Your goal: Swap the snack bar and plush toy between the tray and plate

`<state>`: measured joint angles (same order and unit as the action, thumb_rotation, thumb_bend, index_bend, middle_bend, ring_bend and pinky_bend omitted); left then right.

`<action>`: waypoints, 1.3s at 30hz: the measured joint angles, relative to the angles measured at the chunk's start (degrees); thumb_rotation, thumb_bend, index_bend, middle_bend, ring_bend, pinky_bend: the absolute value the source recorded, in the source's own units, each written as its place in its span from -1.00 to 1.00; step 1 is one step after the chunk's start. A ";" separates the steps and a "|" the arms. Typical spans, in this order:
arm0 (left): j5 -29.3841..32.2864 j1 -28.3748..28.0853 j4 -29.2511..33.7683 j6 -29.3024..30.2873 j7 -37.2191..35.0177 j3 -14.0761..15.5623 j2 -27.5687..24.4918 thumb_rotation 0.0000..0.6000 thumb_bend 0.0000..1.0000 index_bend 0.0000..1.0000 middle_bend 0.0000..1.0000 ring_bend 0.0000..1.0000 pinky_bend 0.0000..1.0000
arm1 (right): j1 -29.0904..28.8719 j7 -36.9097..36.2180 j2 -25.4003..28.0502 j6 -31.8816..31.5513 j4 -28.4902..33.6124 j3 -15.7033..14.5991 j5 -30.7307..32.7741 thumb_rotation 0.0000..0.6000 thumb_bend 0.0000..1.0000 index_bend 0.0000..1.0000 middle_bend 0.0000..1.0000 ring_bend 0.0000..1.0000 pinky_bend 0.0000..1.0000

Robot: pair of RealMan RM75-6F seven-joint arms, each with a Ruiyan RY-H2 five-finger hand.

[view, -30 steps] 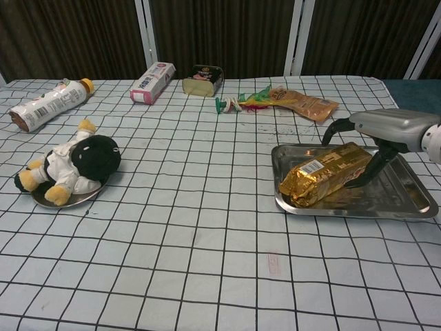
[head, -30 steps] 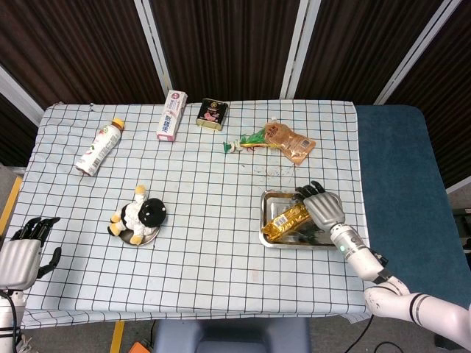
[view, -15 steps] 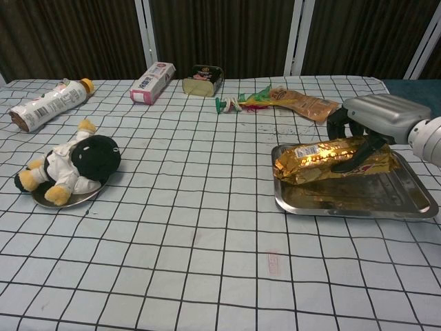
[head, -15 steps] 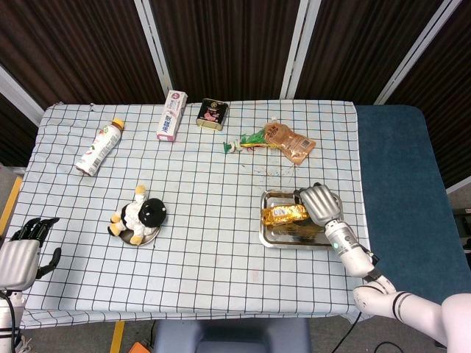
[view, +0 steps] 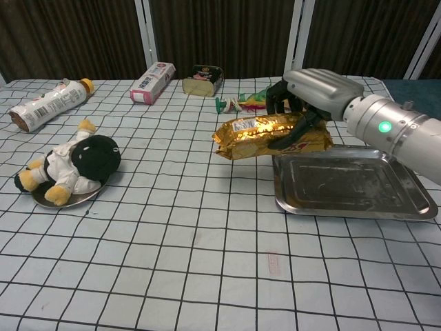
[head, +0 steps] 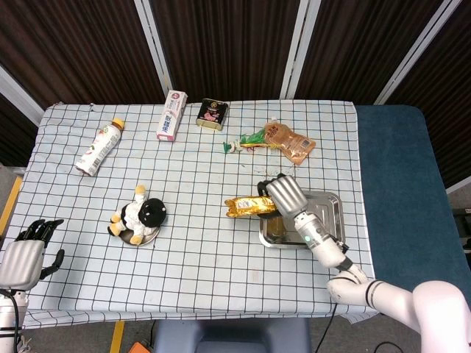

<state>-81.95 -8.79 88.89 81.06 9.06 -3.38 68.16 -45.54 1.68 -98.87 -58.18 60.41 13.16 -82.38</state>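
My right hand (head: 282, 193) (view: 313, 91) grips the gold-wrapped snack bar (head: 249, 207) (view: 265, 136) and holds it in the air, left of the steel tray (head: 327, 204) (view: 358, 187). Nothing lies in the tray. The black and white plush toy (head: 140, 216) (view: 76, 162) lies on the small metal plate (head: 144, 238) (view: 65, 201) at the left of the table. My left hand (head: 26, 252) hangs open above the table's front left corner, seen only in the head view.
Along the far side lie a drink bottle (head: 98, 147) (view: 47, 103), a white and pink box (head: 172, 115) (view: 153, 82), a dark tin (head: 212, 114) (view: 203, 79), a green wrapper (head: 243, 142) (view: 241, 102) and an orange pouch (head: 288, 141). A checked cloth (head: 199, 272) covers the table.
My right hand has lifted the snack bar out of the tray and carried it left, above the cloth. The plush toy and my left hand have stayed put.
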 measured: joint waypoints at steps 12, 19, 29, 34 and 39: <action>0.57 0.27 -0.85 1.38 2.11 -0.71 0.57 1.00 -0.13 -0.60 -0.50 -0.66 -0.35 | -12.45 -7.52 -15.13 6.13 -24.06 3.56 0.50 1.00 -0.80 0.89 0.41 0.51 0.21; 0.00 -0.07 -1.46 0.35 0.84 -0.23 0.16 1.00 -0.13 -0.60 -0.50 -0.66 -0.35 | -19.28 -17.24 -24.78 9.12 -39.71 3.37 -0.19 1.00 -0.80 0.34 0.12 -0.01 -0.07; 0.53 -0.26 -1.59 -0.20 1.75 -0.24 0.30 1.00 -0.13 -0.60 -0.49 -0.66 -0.35 | -20.54 -28.12 -23.87 14.64 -40.10 -2.07 -3.30 1.00 -0.81 -1.00 -1.00 -1.00 -1.00; 0.55 -0.42 -1.22 -0.59 2.64 -0.02 0.47 1.00 -0.13 -0.60 -0.50 -0.66 -0.35 | -17.85 -27.88 -19.15 9.72 -34.17 -3.78 -4.66 1.00 -0.82 -1.00 -1.00 -1.00 -1.00; 0.20 -0.56 -0.84 -0.52 2.85 0.05 0.64 1.00 -0.13 -0.60 -0.50 -0.66 -0.35 | -13.24 -21.94 -12.50 4.08 -23.28 -4.55 -4.74 1.00 -0.82 -1.00 -1.00 -1.00 -1.00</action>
<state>-81.75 -9.35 88.05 80.54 11.90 -3.33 68.80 -58.78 -20.26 -111.37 -54.09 37.13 8.61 -87.12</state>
